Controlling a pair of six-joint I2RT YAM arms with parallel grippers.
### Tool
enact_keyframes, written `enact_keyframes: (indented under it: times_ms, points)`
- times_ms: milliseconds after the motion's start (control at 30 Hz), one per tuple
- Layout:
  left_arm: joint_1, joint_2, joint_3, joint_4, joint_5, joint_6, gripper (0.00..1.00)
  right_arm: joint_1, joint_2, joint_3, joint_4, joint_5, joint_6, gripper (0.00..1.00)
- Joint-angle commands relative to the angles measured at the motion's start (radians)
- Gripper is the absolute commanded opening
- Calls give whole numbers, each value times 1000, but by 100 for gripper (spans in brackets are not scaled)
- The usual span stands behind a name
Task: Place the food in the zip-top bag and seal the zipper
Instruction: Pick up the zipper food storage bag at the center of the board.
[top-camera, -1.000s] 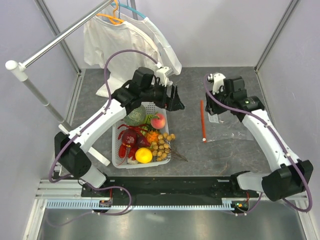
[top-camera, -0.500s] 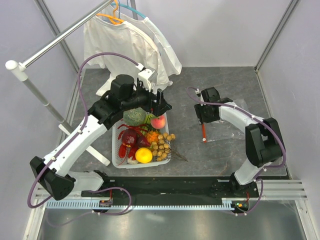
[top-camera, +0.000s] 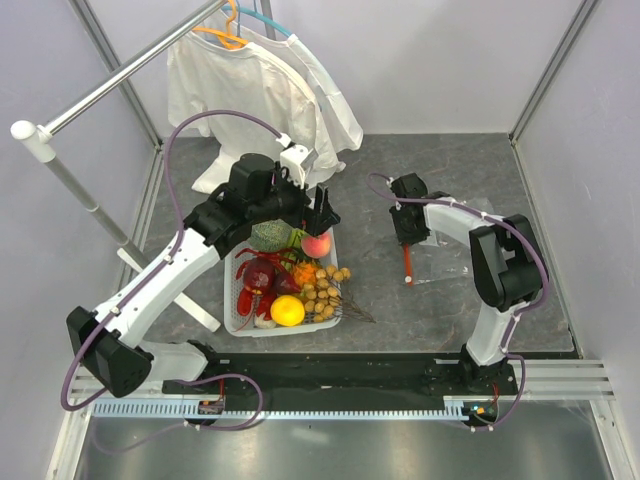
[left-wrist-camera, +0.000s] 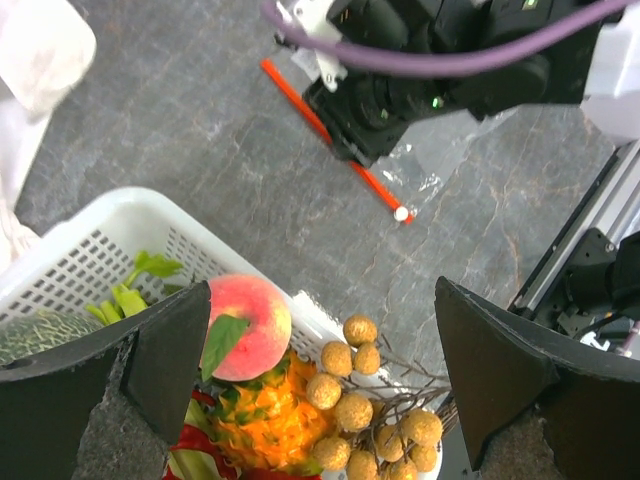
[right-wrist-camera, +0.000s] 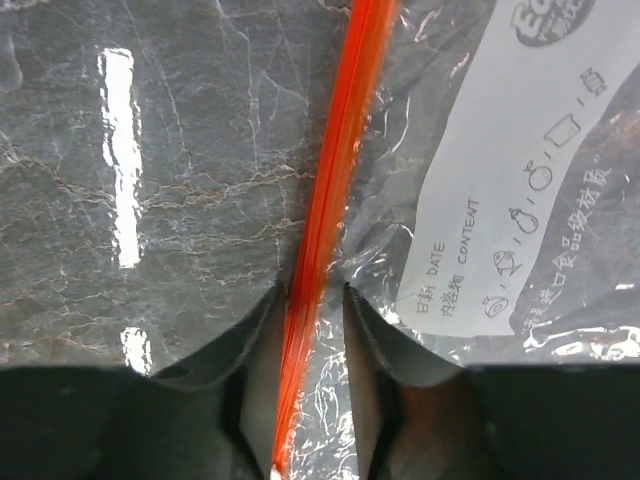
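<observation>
a pink-red peach (left-wrist-camera: 247, 325), a green netted melon (top-camera: 269, 236) and a dark red piece (top-camera: 258, 274) sit heaped with other toy produce in the basket (top-camera: 237, 322). the clear, crinkly bag (top-camera: 455, 262) with a white label lies flat to its right. the red-orange zipper (right-wrist-camera: 330, 200) runs straight along the bag's left edge, white tip nearest.

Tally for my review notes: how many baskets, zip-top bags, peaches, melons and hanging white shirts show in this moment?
Basket: 1
Zip-top bag: 1
Peach: 1
Melon: 1
White shirts: 2
Total: 6
</observation>
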Motion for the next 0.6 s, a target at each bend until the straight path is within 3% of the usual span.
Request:
enact_keyframes:
  times_ms: [0,100,233,567]
  points:
    - [7,-17,-19,7,33,12,100,-32,22,34,14,-45,25,32]
    - [7,-12,-19,4,55,6,100,-57,28,30,14,-89,24,22]
    - [8,0,-22,10,100,9,100,-78,-6,30,11,-155,16,0]
    - [7,48,-22,118,199,-55,100,-147,-320,7,-2,-442,-45,0]
